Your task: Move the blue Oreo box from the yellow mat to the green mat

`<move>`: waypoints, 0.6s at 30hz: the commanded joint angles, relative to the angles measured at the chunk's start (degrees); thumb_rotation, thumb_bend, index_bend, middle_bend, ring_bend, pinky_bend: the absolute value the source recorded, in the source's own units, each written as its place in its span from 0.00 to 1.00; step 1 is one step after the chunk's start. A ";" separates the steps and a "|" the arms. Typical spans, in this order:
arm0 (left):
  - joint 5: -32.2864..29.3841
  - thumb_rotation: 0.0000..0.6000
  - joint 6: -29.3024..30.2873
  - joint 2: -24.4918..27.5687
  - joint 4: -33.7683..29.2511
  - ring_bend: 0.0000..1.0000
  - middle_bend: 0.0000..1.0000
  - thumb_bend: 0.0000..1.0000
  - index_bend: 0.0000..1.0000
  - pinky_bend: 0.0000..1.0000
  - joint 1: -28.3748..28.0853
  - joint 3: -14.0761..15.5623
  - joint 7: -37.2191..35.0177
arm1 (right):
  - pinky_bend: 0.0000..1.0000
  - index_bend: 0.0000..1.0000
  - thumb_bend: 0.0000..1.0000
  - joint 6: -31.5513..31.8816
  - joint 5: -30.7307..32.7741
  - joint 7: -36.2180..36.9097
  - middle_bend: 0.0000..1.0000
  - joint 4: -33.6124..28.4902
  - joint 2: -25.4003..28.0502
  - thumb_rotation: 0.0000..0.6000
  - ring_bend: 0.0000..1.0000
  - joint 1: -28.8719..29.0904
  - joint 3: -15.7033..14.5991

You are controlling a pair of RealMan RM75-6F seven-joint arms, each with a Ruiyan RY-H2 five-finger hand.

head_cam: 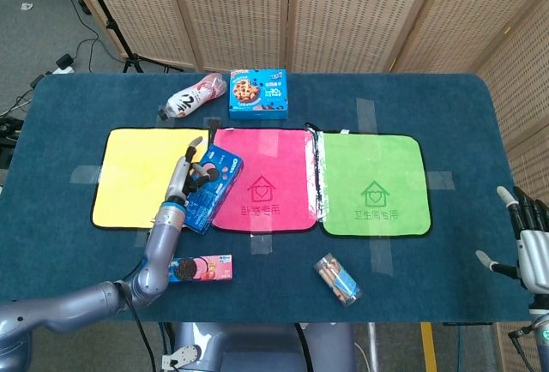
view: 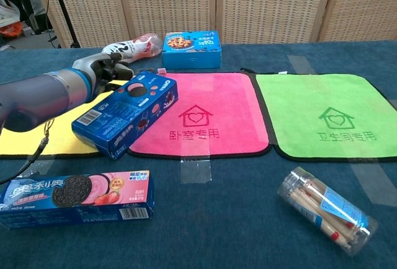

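Note:
The blue Oreo box [head_cam: 210,188] [view: 127,113] lies slantwise across the seam between the yellow mat [head_cam: 137,175] [view: 37,134] and the pink mat [head_cam: 270,179] [view: 198,114]. My left hand [head_cam: 184,175] [view: 105,66] pushes against the box at its far left side. The green mat [head_cam: 373,183] [view: 329,114] lies bare at the right. My right hand [head_cam: 527,242] hangs off the table's right edge with its fingers spread and nothing in it; the chest view does not show it.
A strawberry Oreo box [head_cam: 202,267] [view: 74,198] lies in front of the mats at the left. A clear tube of biscuit sticks [head_cam: 336,279] [view: 325,210] lies front right. A bottle [head_cam: 193,96] [view: 127,49] and a blue cookie box [head_cam: 257,92] [view: 191,49] sit behind the mats.

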 commanded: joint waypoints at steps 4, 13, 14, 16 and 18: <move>0.68 1.00 -1.93 -2.95 2.70 0.02 0.00 1.00 0.00 0.18 -3.46 -0.97 2.06 | 0.00 0.00 0.00 -0.60 0.72 0.40 0.00 0.29 0.02 1.00 0.00 0.19 0.29; 0.83 1.00 -3.11 -5.65 4.74 0.02 0.00 1.00 0.00 0.18 -6.37 -1.41 4.19 | 0.00 0.00 0.00 -0.83 1.05 0.98 0.00 0.42 0.19 1.00 0.00 0.17 0.41; 1.48 1.00 -3.11 -5.66 3.85 0.02 0.00 1.00 0.00 0.18 -6.48 -1.84 3.79 | 0.00 0.00 0.00 -0.93 1.16 1.11 0.00 0.53 0.21 1.00 0.00 0.18 0.44; 3.21 1.00 -2.50 -4.48 1.20 0.02 0.00 1.00 0.00 0.18 -5.29 -2.26 2.42 | 0.00 0.00 0.00 -0.91 1.12 1.30 0.00 0.59 0.24 1.00 0.00 0.15 0.44; 4.73 1.00 -1.92 -3.31 -0.87 0.02 0.00 1.00 0.00 0.18 -4.14 -2.18 1.60 | 0.00 0.00 0.00 -0.84 1.03 1.28 0.00 0.61 0.23 1.00 0.00 0.11 0.39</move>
